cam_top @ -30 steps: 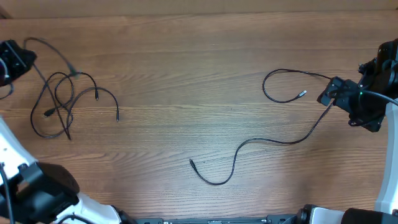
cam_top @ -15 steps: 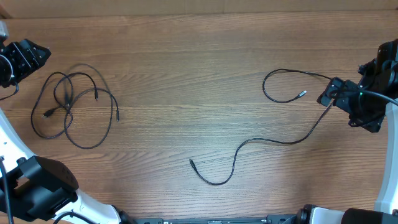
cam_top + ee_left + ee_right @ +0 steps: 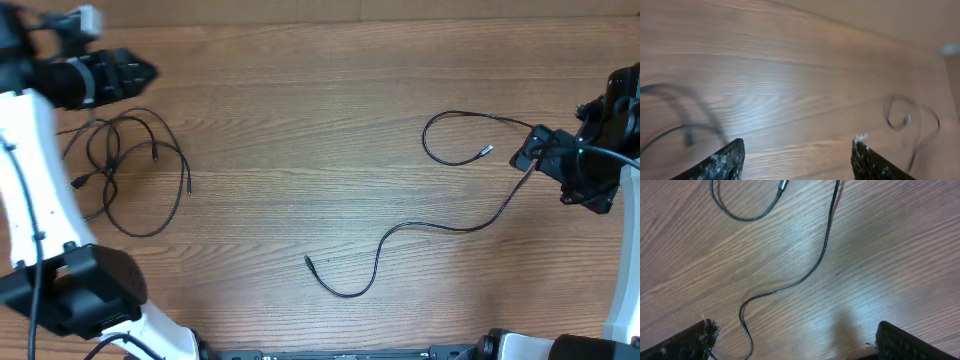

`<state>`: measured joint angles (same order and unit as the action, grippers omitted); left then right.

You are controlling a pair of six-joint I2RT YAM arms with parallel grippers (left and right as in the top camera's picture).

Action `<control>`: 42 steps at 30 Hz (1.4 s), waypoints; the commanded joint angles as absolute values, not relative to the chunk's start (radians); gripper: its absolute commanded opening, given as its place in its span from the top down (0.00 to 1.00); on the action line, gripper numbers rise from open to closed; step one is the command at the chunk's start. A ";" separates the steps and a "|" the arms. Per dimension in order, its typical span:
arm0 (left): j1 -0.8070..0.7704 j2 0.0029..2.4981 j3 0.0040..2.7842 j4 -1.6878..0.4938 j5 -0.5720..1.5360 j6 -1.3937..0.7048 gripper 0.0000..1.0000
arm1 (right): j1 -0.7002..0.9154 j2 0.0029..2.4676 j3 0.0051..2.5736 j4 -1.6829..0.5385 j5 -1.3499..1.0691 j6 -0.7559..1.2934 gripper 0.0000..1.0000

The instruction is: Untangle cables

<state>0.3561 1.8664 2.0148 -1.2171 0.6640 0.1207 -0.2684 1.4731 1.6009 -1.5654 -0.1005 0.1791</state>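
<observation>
I read the left gripper (image 3: 135,72) over the far left of the table (image 3: 300,100), jaws wide and empty. Just beside it, nearer me, lies the tangled bundle of cables (image 3: 108,170) in overlapping loops. The right gripper (image 3: 525,155) hovers at the right edge, jaws wide. The long single cable (image 3: 440,227) lies flat beneath it, well apart from the bundle.

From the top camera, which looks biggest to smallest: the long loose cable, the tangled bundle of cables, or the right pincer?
1. the long loose cable, widest spread.
2. the tangled bundle.
3. the right pincer, smallest even though it may sit nearer the camera.
</observation>
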 commanded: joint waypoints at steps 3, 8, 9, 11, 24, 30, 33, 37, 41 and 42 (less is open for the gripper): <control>0.053 1.861 2.020 -1.291 0.421 0.164 0.33 | -0.271 1.467 1.623 -1.582 -0.091 0.188 0.00; -0.162 1.861 2.020 -1.378 0.372 0.101 0.30 | -0.271 1.467 1.623 -1.612 0.087 0.369 0.00; -0.199 1.861 2.020 -1.383 0.374 0.097 0.27 | -0.273 1.466 1.623 -1.619 0.110 0.400 0.00; -0.278 1.861 2.019 -1.379 0.382 0.098 0.23 | -0.288 1.462 1.623 -1.630 0.132 0.441 0.00; -0.683 1.969 2.016 -1.016 0.374 0.160 0.10 | -0.591 1.326 1.623 -1.633 0.052 0.475 0.00; -0.783 2.140 2.016 -0.965 0.373 0.229 0.12 | -0.599 1.326 1.623 -1.631 0.047 0.475 0.00; -0.801 2.208 2.016 -1.001 0.362 0.257 0.12 | -0.599 1.326 1.623 -1.629 0.047 0.475 0.00; -0.812 2.270 2.016 -1.054 0.362 0.307 0.10 | -0.599 1.326 1.623 -1.626 0.047 0.475 0.00; -0.816 2.322 2.016 -1.098 0.371 0.314 0.11 | -0.599 1.326 1.623 -1.626 0.047 0.475 0.00; -0.818 2.332 2.016 -1.107 0.375 0.314 0.11 | -0.599 1.326 1.623 -1.626 0.047 0.475 0.00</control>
